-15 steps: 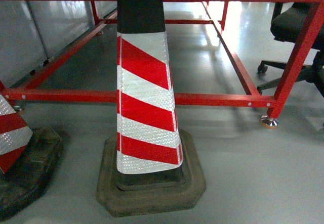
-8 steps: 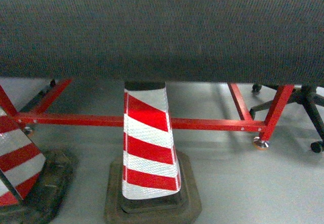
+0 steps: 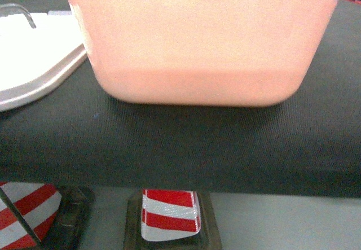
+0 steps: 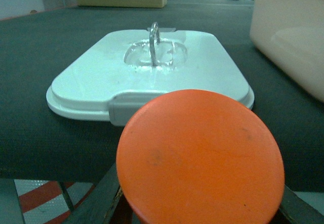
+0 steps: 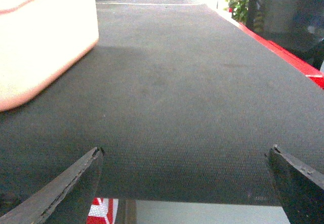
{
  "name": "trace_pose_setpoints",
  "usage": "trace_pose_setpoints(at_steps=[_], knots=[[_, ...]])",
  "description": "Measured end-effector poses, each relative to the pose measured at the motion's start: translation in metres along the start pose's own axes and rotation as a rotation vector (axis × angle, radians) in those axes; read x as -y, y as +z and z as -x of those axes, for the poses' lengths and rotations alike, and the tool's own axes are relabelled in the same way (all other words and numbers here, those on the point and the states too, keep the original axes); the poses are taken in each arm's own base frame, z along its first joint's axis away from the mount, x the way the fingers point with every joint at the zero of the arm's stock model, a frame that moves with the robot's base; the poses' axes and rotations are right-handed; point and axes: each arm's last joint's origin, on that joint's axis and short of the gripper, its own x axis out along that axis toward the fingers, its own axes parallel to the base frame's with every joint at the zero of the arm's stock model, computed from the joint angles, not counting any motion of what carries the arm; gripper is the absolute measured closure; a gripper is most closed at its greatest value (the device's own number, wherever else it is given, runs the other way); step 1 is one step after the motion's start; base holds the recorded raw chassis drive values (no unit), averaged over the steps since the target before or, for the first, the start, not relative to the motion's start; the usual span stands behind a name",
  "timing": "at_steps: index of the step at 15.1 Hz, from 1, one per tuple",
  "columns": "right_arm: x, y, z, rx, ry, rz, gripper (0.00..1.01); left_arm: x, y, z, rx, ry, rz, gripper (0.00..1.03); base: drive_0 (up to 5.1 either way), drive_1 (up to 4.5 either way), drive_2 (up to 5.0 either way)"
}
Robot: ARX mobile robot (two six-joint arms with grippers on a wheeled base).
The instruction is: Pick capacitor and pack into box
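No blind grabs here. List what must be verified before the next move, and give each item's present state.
1. Lid off the box, lying beside it on the table: ok.
2. Right hand open and empty: ok.
3. Capacitor located: cannot tell; nothing is clearly one.
4. Orange disc filling the left wrist view, gripped or not: cannot tell.
5. Room inside the box: cannot tell; only its outer wall shows.

r gripper [image 5: 185, 178] jaws wide apart, nothing btwn, hovering at edge of dark mat [image 5: 192, 97]. pink box [image 5: 40, 37] top left on mat.
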Motion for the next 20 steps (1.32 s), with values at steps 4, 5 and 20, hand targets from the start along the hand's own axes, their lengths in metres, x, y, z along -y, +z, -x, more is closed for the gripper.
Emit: trace_pose_setpoints(at_steps=[4, 5, 20], knots=[[0.0, 0.0, 0.0, 0.0, -0.001, -0.002, 0.03, 0.0, 0.0, 0.0, 0.0, 0.0, 0.0, 0.59, 0.0, 0.0, 0.0], [0.0, 0.0001, 0.0, 0.001, -0.001, -0.002, 0.03, 0.0, 0.0, 0.0, 0.0, 0.0, 0.0, 0.59, 0.0, 0.0, 0.0], [0.0, 0.0, 0.0, 0.0, 0.0, -0.001, 0.03, 0.0, 0.0002, 0.0, 0.001, 0.0, 0.0, 0.59, 0.0, 0.0, 0.0]])
